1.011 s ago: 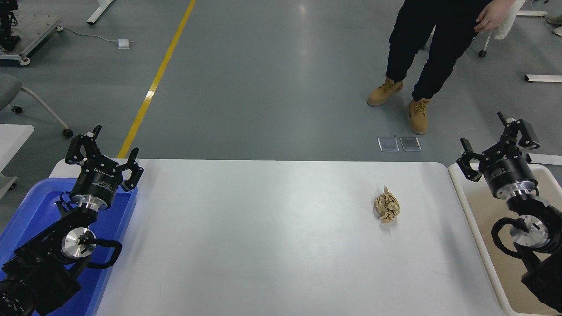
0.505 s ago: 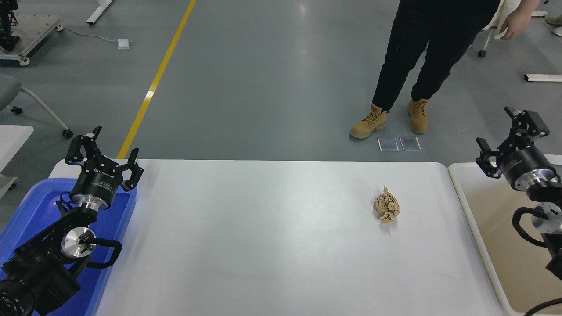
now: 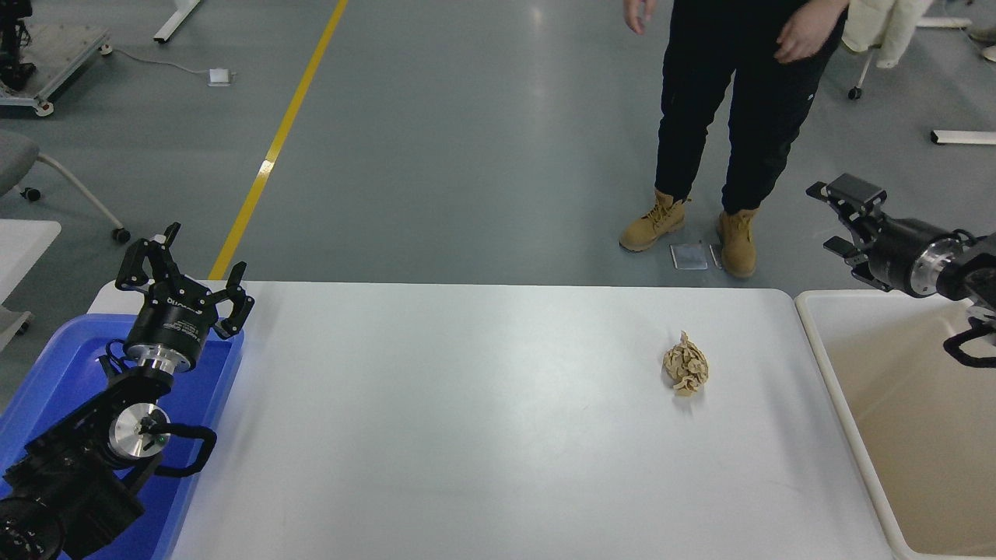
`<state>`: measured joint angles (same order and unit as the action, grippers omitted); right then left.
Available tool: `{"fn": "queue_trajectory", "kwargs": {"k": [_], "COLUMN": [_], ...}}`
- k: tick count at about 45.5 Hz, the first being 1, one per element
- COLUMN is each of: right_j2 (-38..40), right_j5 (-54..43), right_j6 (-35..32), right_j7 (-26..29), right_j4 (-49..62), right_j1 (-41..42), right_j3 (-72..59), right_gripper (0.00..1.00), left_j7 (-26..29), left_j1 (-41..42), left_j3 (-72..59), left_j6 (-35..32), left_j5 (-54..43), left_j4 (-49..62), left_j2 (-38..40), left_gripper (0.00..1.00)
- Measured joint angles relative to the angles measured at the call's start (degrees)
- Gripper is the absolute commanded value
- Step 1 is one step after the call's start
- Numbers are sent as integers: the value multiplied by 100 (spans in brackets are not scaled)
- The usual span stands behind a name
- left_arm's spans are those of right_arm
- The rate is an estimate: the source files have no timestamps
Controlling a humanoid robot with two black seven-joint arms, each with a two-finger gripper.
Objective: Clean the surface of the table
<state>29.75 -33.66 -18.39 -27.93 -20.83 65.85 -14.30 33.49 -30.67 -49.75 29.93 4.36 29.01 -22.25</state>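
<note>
Spreading across the middle of the scene, the table surface (image 3: pixel 467 435) lies between a blue tray (image 3: pixel 47 373) at its left end and a beige bin (image 3: pixel 918 435) at its right end. One crumpled ball of tan paper (image 3: pixel 685 364) rests on the white top, toward the right and nearer the far edge than the near one.

The right gripper (image 3: pixel 829 218) hangs in the air beyond the far right corner of the table, above the far rim of the beige bin, with its arm coming in from the right edge. It points leftward, its fingers spread apart with nothing between them, and it touches nothing. The paper ball lies to its left and nearer the camera, well apart from it.

The left gripper (image 3: pixel 185 268) sits parked over the far end of the blue tray at the table's left edge, fingers splayed wide and empty, far from the paper.

A person (image 3: pixel 731 117) in dark trousers and tan boots stands on the grey floor beyond the far side of the table.
</note>
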Motion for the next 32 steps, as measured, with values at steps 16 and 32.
{"fn": "queue_trajectory", "kwargs": {"k": [16, 32], "right_j2": [-384, -1302], "right_j5": [-1652, -2245], "right_j6": [34, 397], "right_j7": [-324, -358], "right_j4": [-1307, -752], "right_j1": [929, 443], "right_j3": [-1725, -2468], "right_gripper": [99, 99], "left_j7": [0, 0], "left_j1": [0, 0], "left_j3": [0, 0], "left_j6": [-4, -4], "left_j5": [-2, -2], "left_j4": [0, -1], "left_j2": [-1, 1], "left_gripper": [100, 100]}}
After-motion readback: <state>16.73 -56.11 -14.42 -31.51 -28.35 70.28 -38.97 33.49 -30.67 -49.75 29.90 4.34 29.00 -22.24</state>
